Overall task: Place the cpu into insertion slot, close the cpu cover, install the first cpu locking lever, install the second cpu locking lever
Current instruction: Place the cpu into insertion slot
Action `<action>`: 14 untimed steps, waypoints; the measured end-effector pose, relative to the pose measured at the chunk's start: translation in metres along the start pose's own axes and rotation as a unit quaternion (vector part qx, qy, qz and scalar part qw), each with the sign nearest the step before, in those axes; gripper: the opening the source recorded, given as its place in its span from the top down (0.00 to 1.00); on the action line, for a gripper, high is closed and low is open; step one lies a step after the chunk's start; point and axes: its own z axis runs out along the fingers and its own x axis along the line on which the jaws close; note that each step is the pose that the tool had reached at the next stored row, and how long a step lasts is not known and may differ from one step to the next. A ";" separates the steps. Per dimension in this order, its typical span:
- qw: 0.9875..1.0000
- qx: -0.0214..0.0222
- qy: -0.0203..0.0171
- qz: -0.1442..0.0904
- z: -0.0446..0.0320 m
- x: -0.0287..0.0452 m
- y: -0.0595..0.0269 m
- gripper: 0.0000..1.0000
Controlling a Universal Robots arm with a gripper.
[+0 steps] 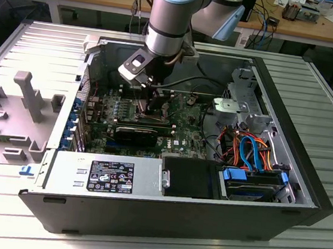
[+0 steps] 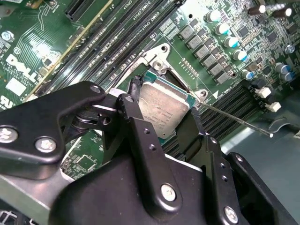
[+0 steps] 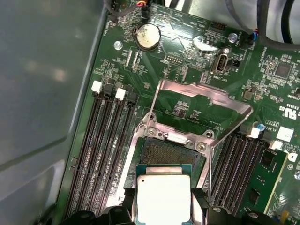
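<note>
In the exterior view I have the arm reaching down into the open case (image 1: 162,217), with the gripper (image 1: 155,102) low over the board (image 1: 186,133), a little toward the exterior view's left of the board's middle; from here I cannot tell what the jaws are doing. In the second wrist view it is clear: the fingers (image 2: 136,119) pinch the cpu (image 2: 164,110) by two opposite edges, its silver top facing the camera and looking level with the board. In the first wrist view the slot (image 3: 164,151) shows its dark centre bare just beyond the chip's leading edge, and the chip overlaps the slot's nearer part. So I judge the chip is above the slot but short of centre, edges turned a little from the rim. The cover (image 3: 206,93) stands swung open on the slot's far side.
</note>
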 end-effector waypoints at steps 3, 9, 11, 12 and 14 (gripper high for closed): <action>1.000 0.000 0.002 0.015 0.0005 0.0000 0.0001 0.45; 0.999 0.000 0.006 0.049 0.0017 0.0000 0.0002 0.45; 0.998 0.000 0.007 0.058 0.0020 0.0000 0.0002 0.45; 0.998 0.000 0.008 0.063 0.0023 0.0000 0.0003 0.45; 0.997 0.000 0.009 0.077 0.0030 0.0000 0.0004 0.45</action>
